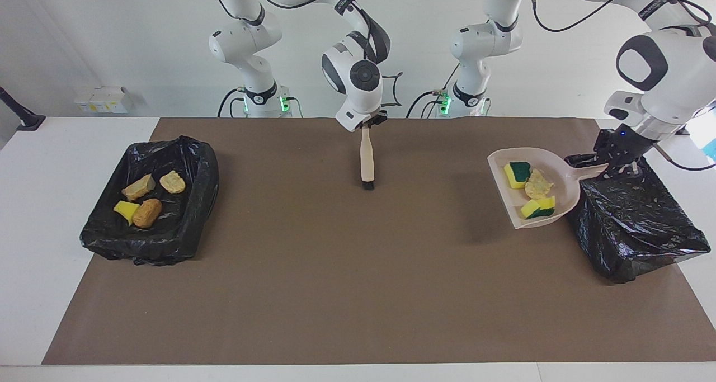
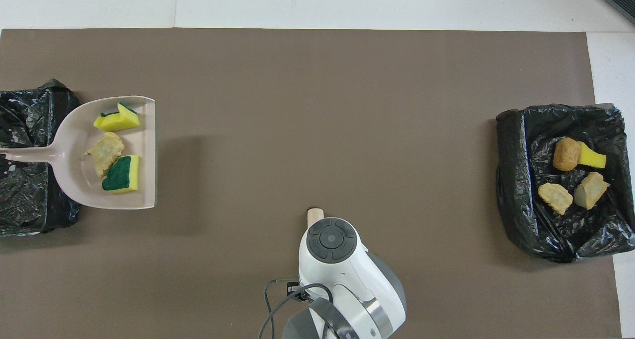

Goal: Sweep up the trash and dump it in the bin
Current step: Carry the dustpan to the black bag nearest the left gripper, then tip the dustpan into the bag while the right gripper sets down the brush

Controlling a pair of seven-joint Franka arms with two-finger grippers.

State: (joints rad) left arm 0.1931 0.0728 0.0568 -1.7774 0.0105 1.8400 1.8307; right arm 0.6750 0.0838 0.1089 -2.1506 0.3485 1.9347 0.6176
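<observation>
The left tool (image 1: 615, 159) grips the dustpan (image 1: 551, 217) by its handle, raised just beside the empty bin (image 1: 643, 214), pan mouth pointing away from it. Three scraps (image 1: 531, 189) ride inside (four lie in the other bin (image 1: 184, 231)). The right tool (image 1: 369, 120) clamps the brush (image 1: 367, 161), waiting.

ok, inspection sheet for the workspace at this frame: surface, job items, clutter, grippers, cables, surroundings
Surface: brown mat on white table.
Job's things: three scraps in the dustpan, raised at the edge of the lined bin at the left arm's end; four scraps in the other lined bin.
Clutter: nothing seen.
Grippers: left gripper shut on the dustpan handle; right gripper shut on the brush, hanging over the mat.
Cables: black cables along both arms.
Surroundings: white boxes by the wall.
</observation>
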